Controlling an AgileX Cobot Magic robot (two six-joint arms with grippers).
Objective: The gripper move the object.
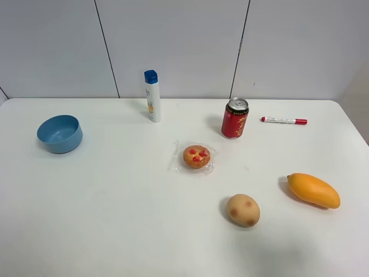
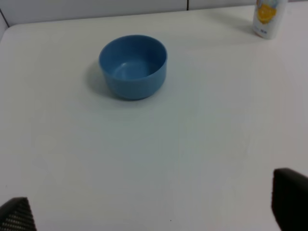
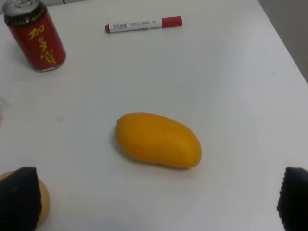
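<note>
A red can (image 1: 234, 118) stands upright toward the back of the white tabletop (image 1: 115, 208), a red-capped marker (image 1: 283, 120) just to its right and a wrapped pastry (image 1: 196, 156) in front. Neither arm shows from above. In the wrist views each hand (image 2: 154, 211) (image 3: 156, 199) is cut off, only two spread black fingertips showing, holding nothing.

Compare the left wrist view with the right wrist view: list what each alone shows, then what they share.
Only the left wrist view: blue bowl and the bottom of the white bottle. Only the right wrist view: red can, red-capped marker, mango, and an edge of the potato. Both: the white table and an open claw's dark fingertips at the frame corners.
</note>
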